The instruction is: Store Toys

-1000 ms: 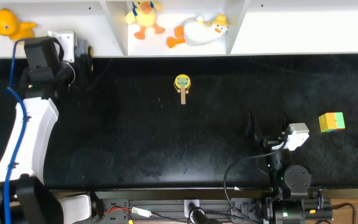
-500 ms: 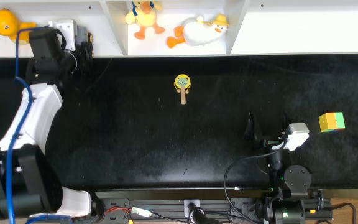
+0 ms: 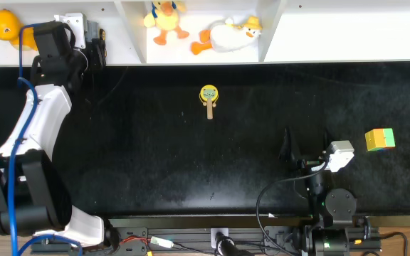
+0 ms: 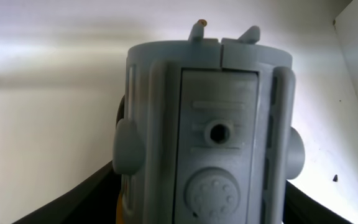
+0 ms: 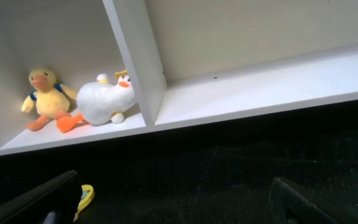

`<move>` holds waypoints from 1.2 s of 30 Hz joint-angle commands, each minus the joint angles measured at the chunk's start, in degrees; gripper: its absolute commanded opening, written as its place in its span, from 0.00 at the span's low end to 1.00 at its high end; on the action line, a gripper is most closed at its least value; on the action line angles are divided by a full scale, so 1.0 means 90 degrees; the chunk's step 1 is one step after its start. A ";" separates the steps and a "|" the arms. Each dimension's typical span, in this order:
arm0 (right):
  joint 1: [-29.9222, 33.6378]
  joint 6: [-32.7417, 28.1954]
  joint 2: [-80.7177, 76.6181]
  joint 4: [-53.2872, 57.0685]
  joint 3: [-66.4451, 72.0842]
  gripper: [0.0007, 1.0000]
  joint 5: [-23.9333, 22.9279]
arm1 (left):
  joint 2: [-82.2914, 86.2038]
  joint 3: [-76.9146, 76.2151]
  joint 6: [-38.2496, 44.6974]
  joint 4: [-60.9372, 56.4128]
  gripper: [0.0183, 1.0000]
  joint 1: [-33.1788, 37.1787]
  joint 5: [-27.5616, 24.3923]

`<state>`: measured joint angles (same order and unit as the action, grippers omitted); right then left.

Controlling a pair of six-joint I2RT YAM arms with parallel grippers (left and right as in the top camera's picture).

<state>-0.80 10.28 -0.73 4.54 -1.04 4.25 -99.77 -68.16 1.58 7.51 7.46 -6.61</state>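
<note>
Left wrist view has the left hand (image 4: 204,199) clamped around a grey cylinder toy (image 4: 210,124) inside the white shelf's (image 4: 42,124) left compartment, which also holds a yellow duck (image 3: 6,27). The right hand (image 3: 306,146) sits spread open near the desk's (image 3: 155,156) front edge, towards its right side.

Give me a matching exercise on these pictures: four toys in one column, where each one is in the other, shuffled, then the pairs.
1 grey toy
2 white goose
3 colour block
4 stick toy

A middle of the black mat
B in the left pincer
C middle shelf bay
D mat's right side

Pairs: 1-B, 2-C, 3-D, 4-A
</note>
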 commanded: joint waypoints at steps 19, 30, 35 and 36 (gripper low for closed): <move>-0.0034 -0.0022 0.0051 -0.0039 0.0080 1.00 0.0019 | 0.0061 -0.0151 -0.0066 0.0304 1.00 -0.0058 0.0036; -0.0034 -0.0022 0.0051 -0.0039 0.0080 1.00 0.0019 | 0.1566 -0.0151 -0.0063 0.1800 1.00 -0.0058 0.0607; -0.0034 -0.0022 0.0051 -0.0039 0.0080 1.00 0.0019 | 0.2210 -0.0151 -0.0066 0.3320 1.00 -0.0058 0.0583; -0.0034 -0.0022 0.0051 -0.0039 0.0080 1.00 0.0019 | 0.2351 -0.0151 -0.0085 0.3699 1.00 -0.0058 0.0578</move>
<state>-0.80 10.24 -0.73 4.51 -1.04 4.27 -81.56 -69.01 1.39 36.64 7.46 -2.04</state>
